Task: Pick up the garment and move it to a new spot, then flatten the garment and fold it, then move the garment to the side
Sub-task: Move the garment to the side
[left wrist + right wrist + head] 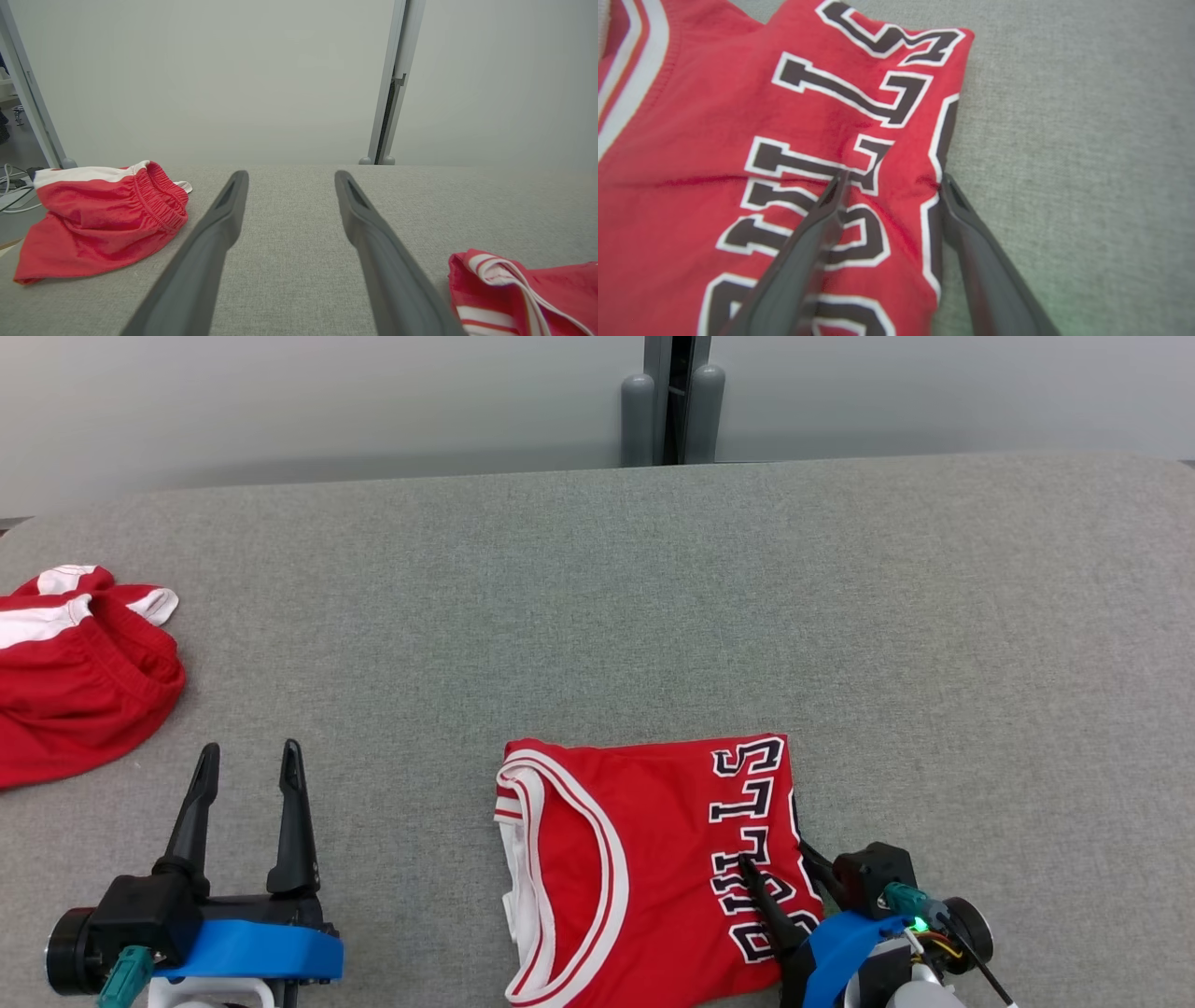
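Right gripper [775, 857] is low at the near edge of the grey cloth-covered table [597, 597], its jaws apart. One finger lies on top of the folded red Bulls jersey [644, 868], across the black lettering. The other rests at the jersey's right edge against the table cloth, so that edge of fabric sits between the spread fingers. The jersey lies flat near the table's front, right of centre, neckline toward the left. Left gripper [250, 751] is over bare cloth well left of the jersey, jaws wide apart and empty. Red shorts [75, 681] with white trim lie crumpled at the table's left edge, well apart from the jersey.
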### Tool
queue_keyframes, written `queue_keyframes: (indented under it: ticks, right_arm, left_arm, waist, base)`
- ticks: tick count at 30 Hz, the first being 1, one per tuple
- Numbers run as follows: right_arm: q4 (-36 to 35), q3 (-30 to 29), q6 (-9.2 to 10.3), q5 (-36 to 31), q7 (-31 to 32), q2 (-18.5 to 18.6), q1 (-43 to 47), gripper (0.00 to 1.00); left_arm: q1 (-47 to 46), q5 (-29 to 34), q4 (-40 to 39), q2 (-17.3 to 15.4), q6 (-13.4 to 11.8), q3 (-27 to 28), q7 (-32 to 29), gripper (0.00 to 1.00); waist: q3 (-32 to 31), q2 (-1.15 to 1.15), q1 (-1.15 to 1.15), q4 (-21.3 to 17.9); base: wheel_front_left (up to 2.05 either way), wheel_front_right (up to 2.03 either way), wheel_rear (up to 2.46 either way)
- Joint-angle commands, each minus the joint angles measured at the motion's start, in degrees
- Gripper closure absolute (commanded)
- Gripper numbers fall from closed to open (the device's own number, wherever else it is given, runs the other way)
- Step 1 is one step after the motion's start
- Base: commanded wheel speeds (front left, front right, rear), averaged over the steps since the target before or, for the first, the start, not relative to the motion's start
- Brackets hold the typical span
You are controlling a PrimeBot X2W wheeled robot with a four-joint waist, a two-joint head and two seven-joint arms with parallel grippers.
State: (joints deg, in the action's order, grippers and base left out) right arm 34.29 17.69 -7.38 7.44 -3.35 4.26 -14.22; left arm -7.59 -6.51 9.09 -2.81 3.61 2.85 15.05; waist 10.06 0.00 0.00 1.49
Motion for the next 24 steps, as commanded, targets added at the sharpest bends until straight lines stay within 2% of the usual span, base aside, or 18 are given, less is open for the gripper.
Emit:
queue_keyframes:
  ticks: [1, 8, 20, 24]
  right_arm:
    - [1.8, 1.4, -0.19, 0.7, 0.4, -1.0, 0.3, 1.00]
    - [1.5, -3.5, 0.01, 1.0, -3.3, 2.3, -3.9, 1.00]
    - [-0.5, -13.7, -0.05, -0.3, -5.0, 7.6, -9.3, 1.00]
    - [-1.2, -17.1, -0.06, -0.3, -5.8, 8.2, -9.5, 1.00]
  left_arm:
    - [-0.5, -0.3, 0.0, -0.2, -0.3, 0.0, 0.2, 0.00]
    - [-1.1, -0.4, -0.8, -0.2, -0.3, 0.3, 0.2, 0.00]
    - [-4.3, 1.3, -2.3, -0.2, 1.0, -0.3, 0.2, 0.00]
    - [-5.6, 2.0, -2.5, -0.4, 1.6, 0.1, 0.2, 0.00]
  waist:
    - [0.2, 0.00, 0.00, 0.0]
    - [1.6, 0.00, 0.00, -1.5]
    - [6.9, 0.00, 0.00, -9.5]
    - [8.2, 0.00, 0.00, -11.4]
  base:
    - [0.00, 0.00, 0.00]
    - [0.00, 0.00, 0.00]
    - [0.00, 0.00, 0.00]
    - [0.00, 0.00, 0.00]
